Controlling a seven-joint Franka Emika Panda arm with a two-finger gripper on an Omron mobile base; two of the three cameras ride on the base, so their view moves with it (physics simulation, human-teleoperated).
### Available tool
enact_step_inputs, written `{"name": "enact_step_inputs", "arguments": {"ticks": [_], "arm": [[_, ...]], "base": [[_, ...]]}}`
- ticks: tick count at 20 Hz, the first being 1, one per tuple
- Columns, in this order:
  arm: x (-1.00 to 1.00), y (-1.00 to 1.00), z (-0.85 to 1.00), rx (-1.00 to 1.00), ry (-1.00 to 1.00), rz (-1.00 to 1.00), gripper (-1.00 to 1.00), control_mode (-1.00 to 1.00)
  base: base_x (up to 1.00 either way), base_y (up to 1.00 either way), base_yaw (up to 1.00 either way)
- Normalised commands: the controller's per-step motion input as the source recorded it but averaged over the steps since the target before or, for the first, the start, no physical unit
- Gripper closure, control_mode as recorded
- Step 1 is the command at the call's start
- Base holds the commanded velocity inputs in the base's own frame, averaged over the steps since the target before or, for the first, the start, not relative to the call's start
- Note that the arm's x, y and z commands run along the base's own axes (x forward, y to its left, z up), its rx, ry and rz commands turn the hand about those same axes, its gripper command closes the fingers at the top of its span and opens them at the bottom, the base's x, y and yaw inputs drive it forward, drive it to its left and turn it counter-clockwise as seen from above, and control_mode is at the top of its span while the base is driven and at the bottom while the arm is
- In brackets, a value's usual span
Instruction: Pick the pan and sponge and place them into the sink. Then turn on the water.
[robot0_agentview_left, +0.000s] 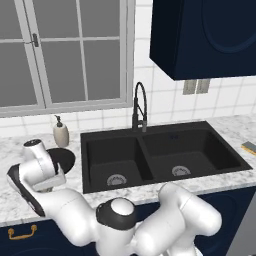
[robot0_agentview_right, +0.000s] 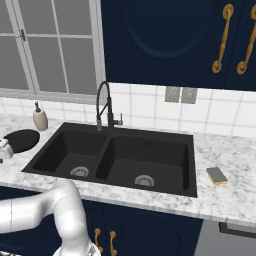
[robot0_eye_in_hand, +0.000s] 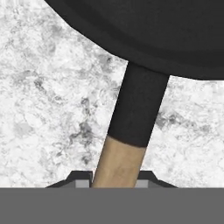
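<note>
Both pincer (robot0_eye_in_hand: 114, 183) tips flank pan (robot0_eye_in_hand: 144, 35) handle (robot0_eye_in_hand: 118, 162).

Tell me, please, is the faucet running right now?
Off: no stream falls from the faucet into the sink.

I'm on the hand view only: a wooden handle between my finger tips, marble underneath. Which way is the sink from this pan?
Observer: The sink is just to the right of the pan, which sits on the counter beside the left basin.
Operator: And where's the sponge?
Observer: The sponge lies on the counter on the far side, to the right of the sink, near its front corner.
</note>
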Motion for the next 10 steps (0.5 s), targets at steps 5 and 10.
{"name": "enact_step_inputs", "arguments": {"ticks": [5,10], "arm": [[-0.22,-0.84,0.27,0.01,-0.19,0.2,1.0,-1.0],[-0.41,-1.0,0.66,0.01,-0.19,0.4,1.0,-1.0]], "base": [[0.0,0.0,0.0],[0.0,0.0,0.0]]}}
